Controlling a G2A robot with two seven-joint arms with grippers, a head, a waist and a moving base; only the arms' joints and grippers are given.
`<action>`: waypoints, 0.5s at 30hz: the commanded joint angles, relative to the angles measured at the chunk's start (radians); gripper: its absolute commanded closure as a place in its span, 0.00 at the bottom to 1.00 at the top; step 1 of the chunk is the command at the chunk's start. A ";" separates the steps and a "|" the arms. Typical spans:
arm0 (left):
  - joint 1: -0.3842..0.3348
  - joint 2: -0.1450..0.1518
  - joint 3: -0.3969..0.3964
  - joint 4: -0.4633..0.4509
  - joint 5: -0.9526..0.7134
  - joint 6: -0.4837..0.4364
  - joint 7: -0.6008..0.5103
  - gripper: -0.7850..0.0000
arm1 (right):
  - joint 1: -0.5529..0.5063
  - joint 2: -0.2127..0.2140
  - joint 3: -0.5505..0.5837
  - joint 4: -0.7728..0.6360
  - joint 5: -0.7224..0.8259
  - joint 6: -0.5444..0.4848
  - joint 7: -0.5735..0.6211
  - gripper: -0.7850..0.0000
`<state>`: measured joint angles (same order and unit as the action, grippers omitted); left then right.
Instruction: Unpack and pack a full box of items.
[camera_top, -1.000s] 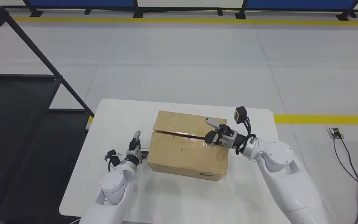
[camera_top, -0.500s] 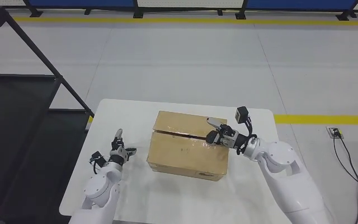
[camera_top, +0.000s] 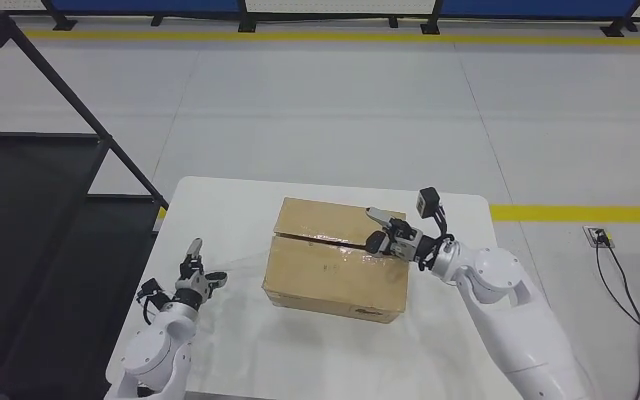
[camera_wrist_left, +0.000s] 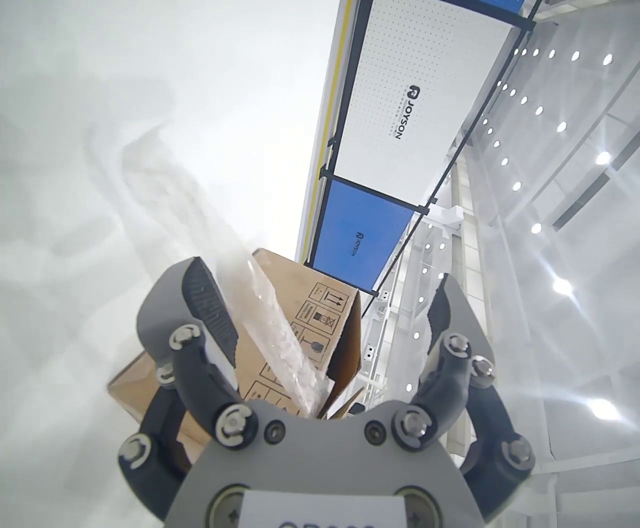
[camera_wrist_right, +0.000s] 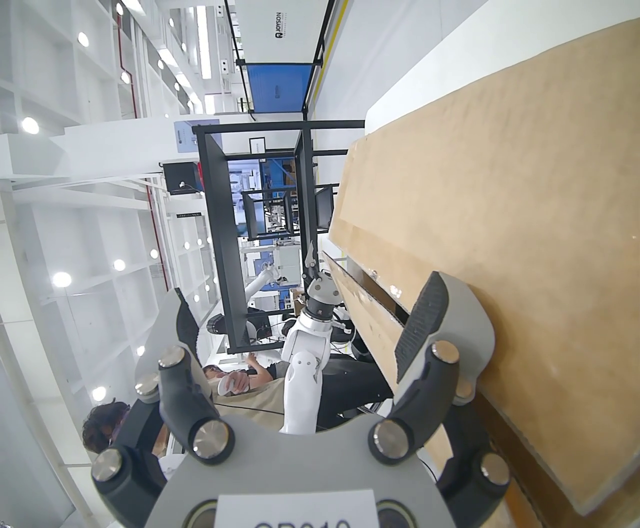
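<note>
A closed brown cardboard box (camera_top: 338, 262) stands in the middle of the white table (camera_top: 300, 350). My right gripper (camera_top: 377, 230) is open on top of the box at the seam between its flaps. In the right wrist view one finger (camera_wrist_right: 420, 320) rests on a flap (camera_wrist_right: 500, 200) beside the slit, and the other hangs off the box. My left gripper (camera_top: 203, 262) stands open over the table, left of the box and apart from it. A clear crinkled strip of tape (camera_wrist_left: 270, 320) runs along one left finger (camera_wrist_left: 207, 305), with the box (camera_wrist_left: 310, 310) behind it.
A black metal frame (camera_top: 80, 120) stands off the table's left side. The table has bare room left of and in front of the box. The left arm (camera_wrist_right: 317, 295) shows beyond the box's far end in the right wrist view.
My left arm has drawn back from the box's left side toward the table's left edge. The right gripper has stayed at the seam.
</note>
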<state>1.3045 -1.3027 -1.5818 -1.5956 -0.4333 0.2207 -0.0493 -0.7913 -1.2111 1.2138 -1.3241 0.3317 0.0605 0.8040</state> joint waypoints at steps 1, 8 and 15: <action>0.012 0.002 -0.010 -0.005 0.005 -0.002 -0.008 0.00 | 0.001 0.000 -0.001 0.001 0.000 0.001 -0.001 0.00; 0.065 0.010 0.010 -0.037 0.077 0.003 -0.101 0.00 | 0.004 -0.001 -0.006 0.005 0.003 -0.002 -0.002 0.00; 0.027 -0.002 0.116 0.014 0.117 -0.034 -0.084 0.00 | 0.005 0.000 -0.008 0.004 0.003 -0.005 -0.002 0.00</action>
<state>1.3438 -1.3018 -1.4813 -1.5943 -0.3160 0.1944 -0.1502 -0.7855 -1.2114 1.2053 -1.3191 0.3346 0.0568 0.8025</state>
